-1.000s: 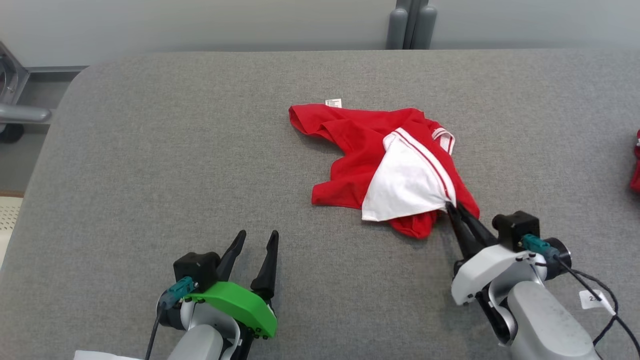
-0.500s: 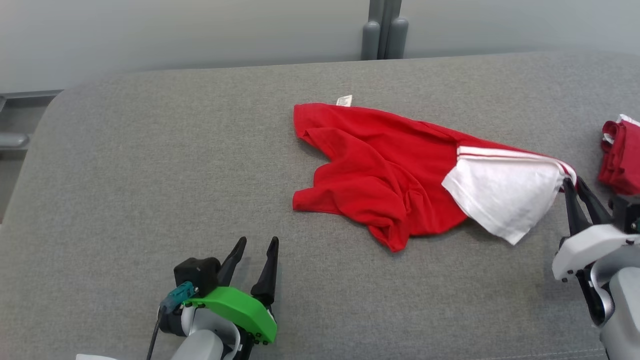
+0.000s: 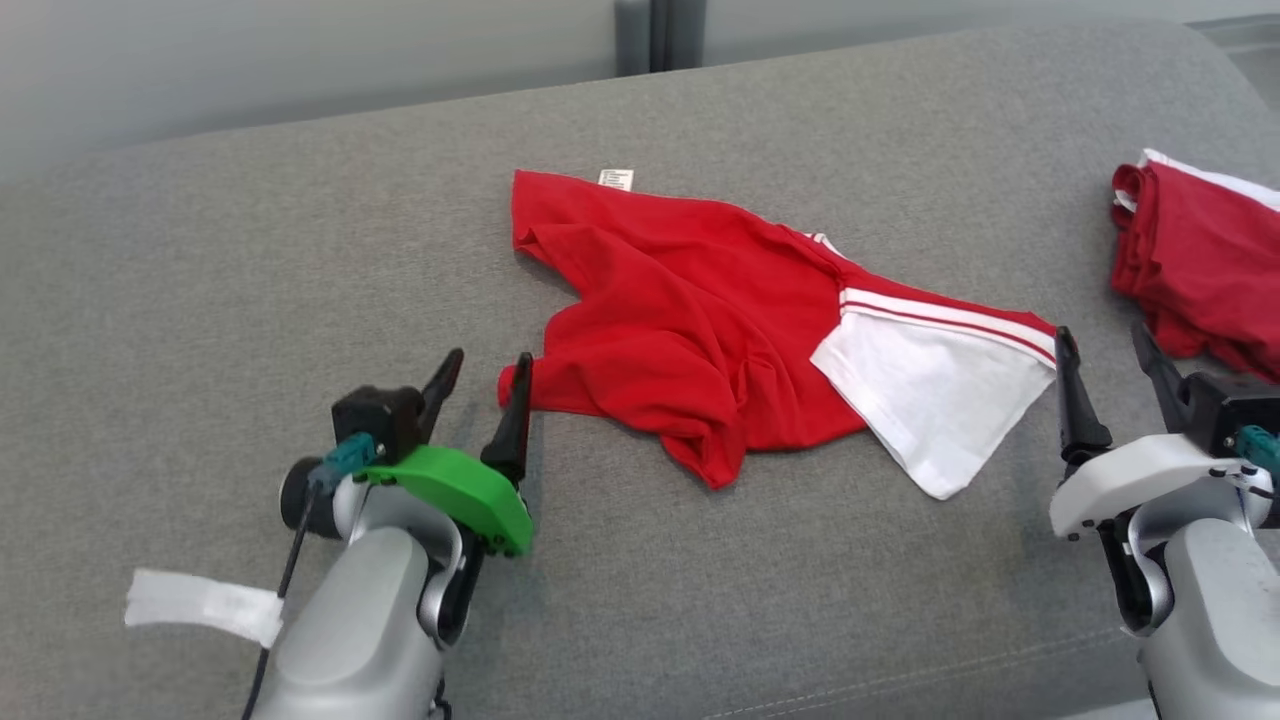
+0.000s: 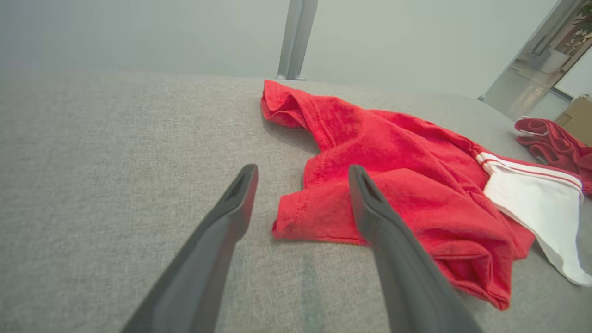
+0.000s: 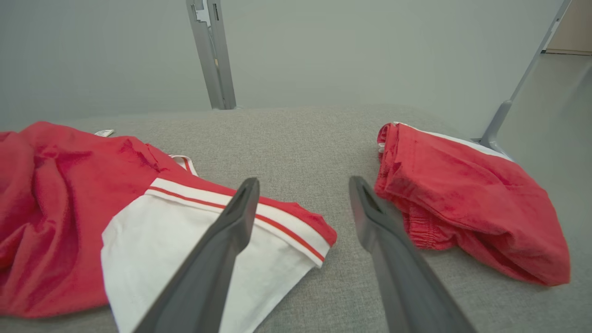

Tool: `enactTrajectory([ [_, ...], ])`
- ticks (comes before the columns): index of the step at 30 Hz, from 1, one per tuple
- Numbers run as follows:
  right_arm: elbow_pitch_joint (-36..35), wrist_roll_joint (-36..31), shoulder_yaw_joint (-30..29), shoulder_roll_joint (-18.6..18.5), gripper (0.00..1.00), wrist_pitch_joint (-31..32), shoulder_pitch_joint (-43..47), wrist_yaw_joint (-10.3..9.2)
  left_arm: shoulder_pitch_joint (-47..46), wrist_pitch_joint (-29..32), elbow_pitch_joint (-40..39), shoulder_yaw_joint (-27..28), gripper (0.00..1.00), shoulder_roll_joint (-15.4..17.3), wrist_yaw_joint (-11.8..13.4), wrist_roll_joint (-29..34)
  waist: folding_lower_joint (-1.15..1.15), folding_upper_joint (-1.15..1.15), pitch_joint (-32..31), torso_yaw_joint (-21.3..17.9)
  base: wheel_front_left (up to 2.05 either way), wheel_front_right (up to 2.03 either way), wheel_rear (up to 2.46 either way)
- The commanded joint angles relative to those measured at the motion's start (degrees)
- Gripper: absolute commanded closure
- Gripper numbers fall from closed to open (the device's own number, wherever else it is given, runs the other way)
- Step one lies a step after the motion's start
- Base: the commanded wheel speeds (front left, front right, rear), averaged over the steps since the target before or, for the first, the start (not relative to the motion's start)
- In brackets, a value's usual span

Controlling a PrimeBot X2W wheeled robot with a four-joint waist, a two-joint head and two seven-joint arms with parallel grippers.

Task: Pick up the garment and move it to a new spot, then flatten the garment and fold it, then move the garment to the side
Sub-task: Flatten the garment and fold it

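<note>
- Now that the right claw (image 3: 1101, 335) has let go of the white corner it was clamped on a second ago, the head view shows its fingers apart and empty, just off the right tip of the white panel (image 3: 930, 395).
- Head view: garment (image 3: 690, 320) lies on the grey worktop (image 3: 250, 250), centre to right. It is drawn out further right than before and still rumpled, with the red lower edge bunched. The camera swung too, so ignore the frame shift.
- Head view: left claw (image 3: 489, 358) is apart and empty, now right at the garment's red lower-left corner. It was well apart from it earlier.
- My read: relocation looks done and flattening is next. That left corner is the likely grab.
- Left wrist view: the red corner sits between the fingers and the right finger overlaps it. No pinch yet.
- Right wrist view: fingers are apart and the left one is over the striped white panel. The second red garment (image 3: 1200, 250), folded, is just beside the right finger, so there's a snag risk on the next reach.
- Writing: white care tag (image 3: 615, 178) at the garment's far edge, print too small to read. White tape strip (image 3: 200, 605) on the left forearm, no legible text. No brand visible.
</note>
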Motion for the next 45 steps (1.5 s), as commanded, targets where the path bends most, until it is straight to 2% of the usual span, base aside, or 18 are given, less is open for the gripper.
enactTrajectory([
  [1,-1.2,0.34,0.84,0.84,0.0,0.0,-0.54,-0.07,-3.4,-0.01,1.72,0.49,0.0,0.23,0.38,1.2,0.0,0.0,3.86,-4.4,0.0,0.0,0.0],
  [10,-5.15,1.69,5.22,4.13,0.0,0.0,-1.98,-0.07,-17.7,0.19,15.6,3.15,0.0,0.77,1.03,2.39,0.0,0.0,8.8,-11.47,0.0,0.0,0.0],
  [16,-5.42,2.15,5.77,4.59,0.0,0.0,-1.65,-0.07,-22.2,1.01,25.02,4.23,0.0,0.84,2.1,0.87,0.0,0.0,10.16,-13.58,0.0,0.0,0.0],
  [19,-5.66,2.22,5.75,4.69,0.0,0.0,-1.52,-0.07,-23.32,0.95,27.12,4.56,0.0,0.66,0.54,-0.3,0.0,0.0,10.67,-13.97,0.0,0.0,0.0],
  [23,-5.79,2.01,5.96,5.18,0.0,0.0,-1.88,-0.07,-24.63,0.4,27.75,5.45,0.02,0.55,-0.29,-1.95,0.0,0.0,11.41,-14.22,0.0,0.0,0.0],
  [24,-5.7,1.99,5.98,5.24,0.0,0.0,-2.1,-0.07,-24.94,0.15,27.2,5.66,0.89,0.67,-0.43,-2.03,0.0,0.0,11.59,-14.21,0.0,0.0,0.0],
  [25,-5.62,2.02,5.97,5.22,0.0,0.0,-2.3,-0.07,-25.13,-0.01,26.5,5.74,1.0,0.78,-0.74,-1.98,0.0,0.0,11.73,-14.15,0.0,0.0,0.0],
  [27,-5.59,2.03,5.96,5.29,0.0,0.0,-2.36,-0.07,-25.14,-0.11,25.93,5.93,1.0,0.79,-0.85,-2.2,0.0,0.0,11.84,-14.06,0.0,0.0,0.0],
  [32,-5.31,2.3,5.45,5.25,0.0,0.0,-2.41,-0.07,-24.03,-0.11,18.45,8.35,1.0,2.49,-1.19,-0.68,0.0,0.0,12.24,-13.01,0.0,0.0,0.0],
  [36,-5.08,2.38,4.9,5.48,0.0,0.0,-2.66,-0.07,-23.0,-0.07,13.77,11.02,1.0,4.4,-0.31,1.97,0.0,0.0,12.3,-12.19,0.0,0.0,0.0],
  [41,-5.18,2.3,5.46,5.81,0.0,0.0,-3.15,-0.07,-26.75,-0.08,13.39,12.29,1.0,10.71,1.97,6.67,0.0,0.0,12.67,-12.03,0.0,0.0,0.0],
  [44,-4.98,2.41,6.0,5.92,0.0,0.0,-3.55,-0.07,-28.64,0.05,17.48,11.82,1.0,14.58,2.34,8.58,0.0,0.0,12.64,-12.3,0.0,0.0,0.0],
  [45,-4.93,2.4,6.16,6.05,0.0,0.0,-3.54,-0.07,-29.2,0.85,19.27,11.87,0.8,15.55,2.16,8.6,0.0,0.0,12.54,-12.38,0.0,0.0,0.0],
])
